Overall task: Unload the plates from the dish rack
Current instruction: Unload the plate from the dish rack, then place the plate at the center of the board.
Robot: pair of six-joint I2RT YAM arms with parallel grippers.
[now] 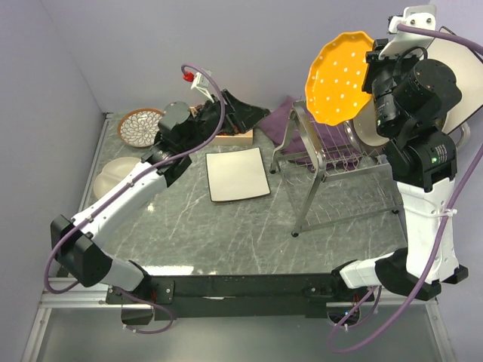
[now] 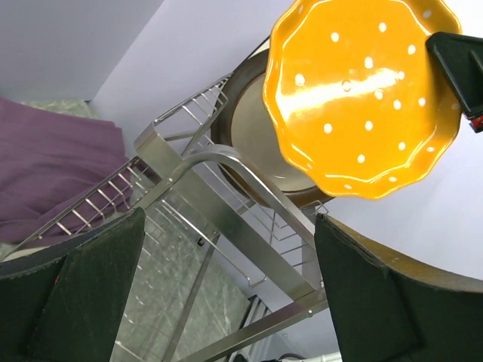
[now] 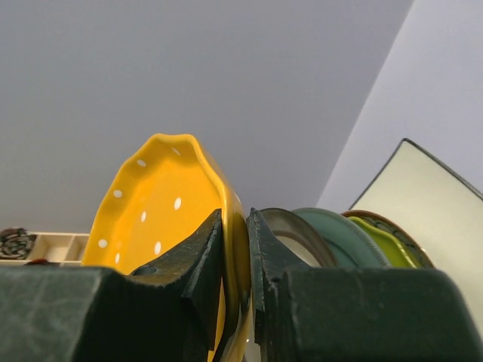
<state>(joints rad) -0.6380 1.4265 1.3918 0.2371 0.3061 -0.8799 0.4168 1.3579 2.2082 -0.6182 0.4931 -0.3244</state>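
My right gripper (image 1: 370,74) is shut on the rim of the orange scalloped plate (image 1: 336,78) and holds it upright in the air above the silver wire dish rack (image 1: 329,160). In the right wrist view the fingers (image 3: 204,256) pinch that plate (image 3: 155,207). Behind it in the rack stand a brown-rimmed plate (image 3: 290,226), a teal plate (image 3: 337,234), a yellow-green plate (image 3: 381,243) and a white square plate (image 3: 430,207). My left gripper (image 1: 243,113) is open and empty, high over the far table; its view faces the rack (image 2: 226,188) and the orange plate (image 2: 362,98).
On the table lie a white square plate (image 1: 238,174), a brown petal-patterned plate (image 1: 139,126) and a cream plate (image 1: 117,175) at the left. A wooden tray (image 1: 234,136) and purple cloth (image 1: 281,119) sit at the back, next to the rack.
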